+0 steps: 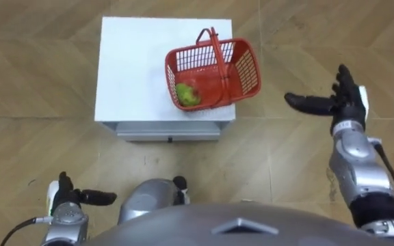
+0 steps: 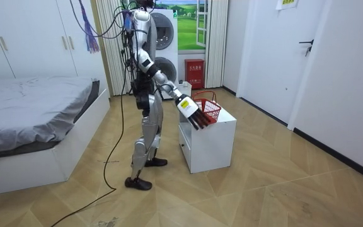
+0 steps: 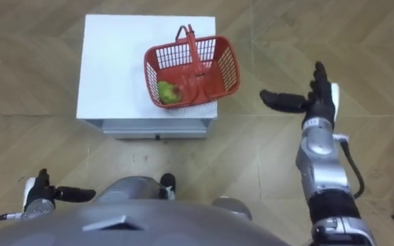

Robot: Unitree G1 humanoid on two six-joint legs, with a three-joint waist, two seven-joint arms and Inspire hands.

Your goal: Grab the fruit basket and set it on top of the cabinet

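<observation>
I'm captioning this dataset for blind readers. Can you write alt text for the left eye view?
A red fruit basket holding a green fruit sits on the right part of a small white table, handle upright. The open right robot hand hovers over the floor right of the table, apart from the basket; the left robot hand is at lower left.

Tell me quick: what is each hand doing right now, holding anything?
Left hand: open, holding nothing, low at the robot's side.
Right hand: open, empty, raised right of the red basket, not touching it.
</observation>
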